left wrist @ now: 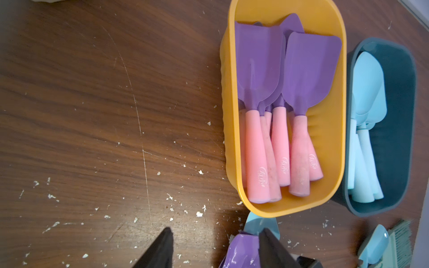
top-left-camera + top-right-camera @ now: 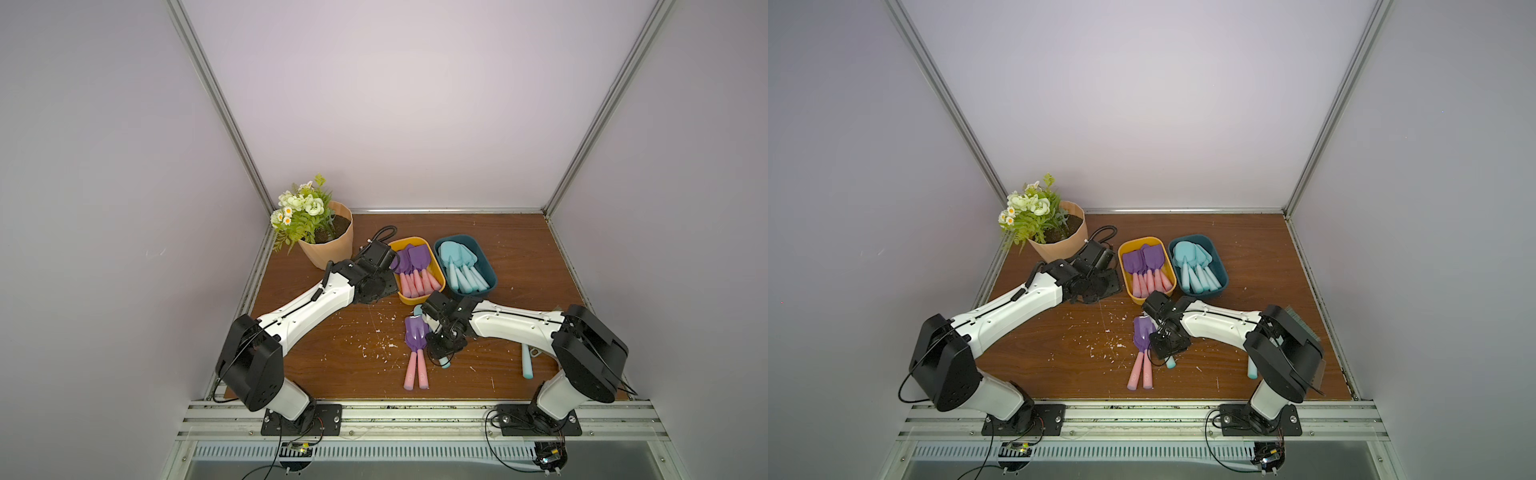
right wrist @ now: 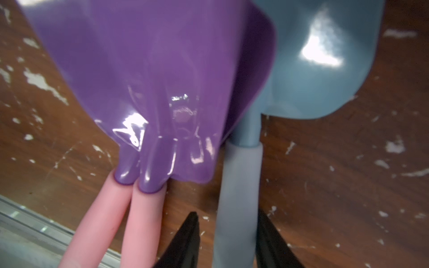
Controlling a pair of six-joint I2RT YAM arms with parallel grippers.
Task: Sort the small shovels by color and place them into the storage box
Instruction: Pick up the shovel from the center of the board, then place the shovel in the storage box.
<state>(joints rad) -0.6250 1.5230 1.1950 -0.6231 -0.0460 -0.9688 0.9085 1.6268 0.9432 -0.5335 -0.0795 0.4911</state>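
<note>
Pink-handled purple shovels [image 1: 260, 69] lie stacked in the yellow box [image 1: 232, 116]; aqua shovels [image 1: 366, 92] fill the teal box [image 1: 404, 92] just beside it. On my side of the yellow box, 2 nested purple shovels [image 2: 417, 332] lie flat, with 1 aqua shovel [image 3: 239, 185] alongside, its handle inside my right claw [image 3: 227, 212].

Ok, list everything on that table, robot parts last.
Yellow box: one, far centre of the table.
Purple shovels with pink handles: several in the yellow box; two loose near the front.
Teal box: one, beside the yellow box.
Aqua shovels: several in the teal box; one beside the loose purple pair; one beneath the right arm.
Green brush: one, next to that last aqua shovel.
Flower pot: one, tan, white flowers, far left corner.
Table: one, brown wood, flecked with white scraps.
Left hand: open, empty, beside the yellow box.
Right hand: open, straddling an aqua shovel's handle.
</note>
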